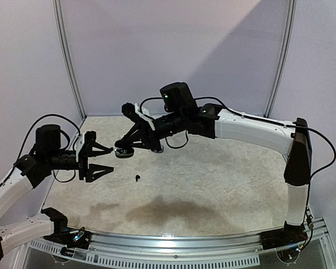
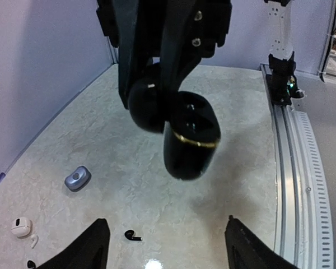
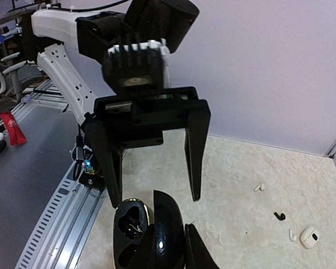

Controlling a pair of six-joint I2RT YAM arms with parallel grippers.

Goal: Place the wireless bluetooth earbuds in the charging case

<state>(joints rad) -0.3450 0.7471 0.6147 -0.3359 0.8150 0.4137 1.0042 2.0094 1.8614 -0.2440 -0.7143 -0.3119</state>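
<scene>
A glossy black charging case (image 3: 127, 235) with a gold rim hangs above the table with its lid (image 3: 169, 232) swung open. My right gripper (image 3: 172, 253) is shut on the lid. The case's two wells are dark, and what they hold is not discernible. In the left wrist view the case (image 2: 190, 145) hangs straight ahead of my left gripper (image 2: 167, 224), which is open and holds nothing. A black earbud (image 2: 132, 235) lies on the table below, by the left finger. From above, my left gripper (image 1: 111, 159) faces the case (image 1: 124, 152), with the earbud (image 1: 137, 179) in front.
A silvery-grey case (image 2: 78, 178), a white case (image 2: 21, 226) and a white bud (image 2: 33, 241) lie to the left in the left wrist view. The right wrist view shows a white bud (image 3: 259, 187), a black bud (image 3: 279, 215) and a white case (image 3: 309, 237).
</scene>
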